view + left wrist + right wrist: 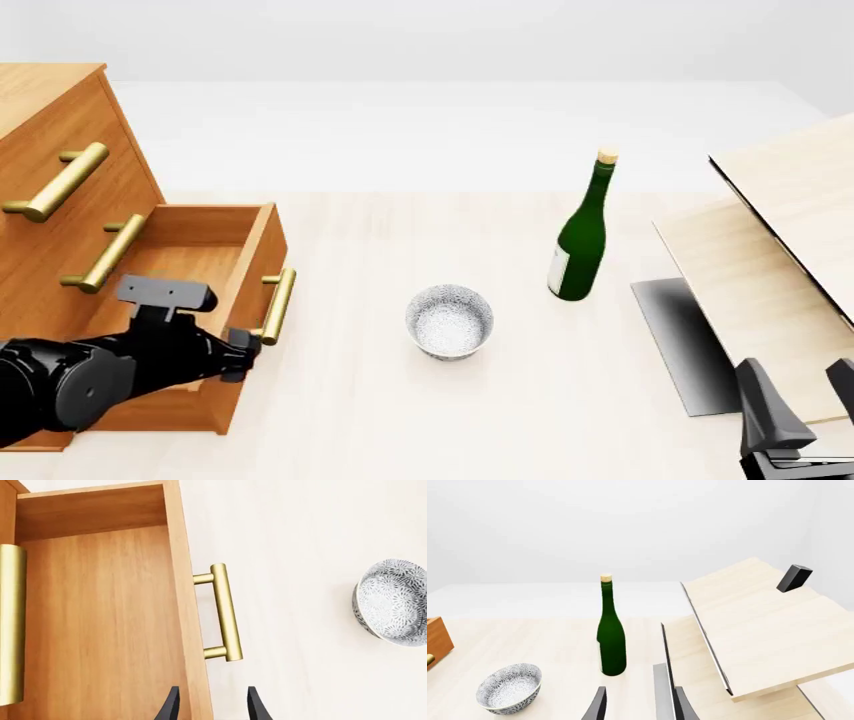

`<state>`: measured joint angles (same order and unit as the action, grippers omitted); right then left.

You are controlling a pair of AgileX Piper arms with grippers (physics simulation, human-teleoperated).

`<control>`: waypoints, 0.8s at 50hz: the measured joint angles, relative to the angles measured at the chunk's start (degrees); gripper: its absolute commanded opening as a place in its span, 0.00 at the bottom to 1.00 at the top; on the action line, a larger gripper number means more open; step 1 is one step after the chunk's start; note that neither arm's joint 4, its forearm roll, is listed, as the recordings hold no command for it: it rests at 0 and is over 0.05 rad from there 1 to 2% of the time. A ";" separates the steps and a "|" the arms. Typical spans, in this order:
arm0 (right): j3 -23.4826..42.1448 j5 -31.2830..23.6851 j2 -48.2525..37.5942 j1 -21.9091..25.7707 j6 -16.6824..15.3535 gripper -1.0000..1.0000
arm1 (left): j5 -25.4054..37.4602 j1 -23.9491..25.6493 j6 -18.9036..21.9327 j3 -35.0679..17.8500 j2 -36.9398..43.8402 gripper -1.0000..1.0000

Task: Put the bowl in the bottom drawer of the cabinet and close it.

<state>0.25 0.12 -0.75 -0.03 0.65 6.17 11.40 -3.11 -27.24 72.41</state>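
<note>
- While the bottom drawer (200, 300) of the cabinet (54, 170) stands pulled out at the left of the front frame, the bowl (450, 321) is seen upright on the counter (400, 420) at lower centre, outside the drawer.
- The left end effector (212, 704) is shown open and empty, poised over the drawer's front edge near the brass handle (223, 612).
- The right end effector (639, 705) is likewise open and empty, at the lower right corner of the front frame.
- The bowl is judged nearer the left arm, lying rightward of it; being round, no long axis constrains the grasp.
- A green bottle (583, 232) stands up-right of the bowl, apart from it.
</note>
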 measured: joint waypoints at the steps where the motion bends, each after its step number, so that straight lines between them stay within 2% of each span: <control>1: 0.00 0.00 0.00 0.00 0.00 1.00 | -0.09 -0.01 -0.08 0.07 0.14 1.00; 40: 0.00 0.00 0.01 0.00 0.00 1.00 | -1.64 2.23 -0.59 1.50 1.64 1.00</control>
<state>0.25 0.12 -0.74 -0.03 0.65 4.53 13.62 -3.70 -25.74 74.05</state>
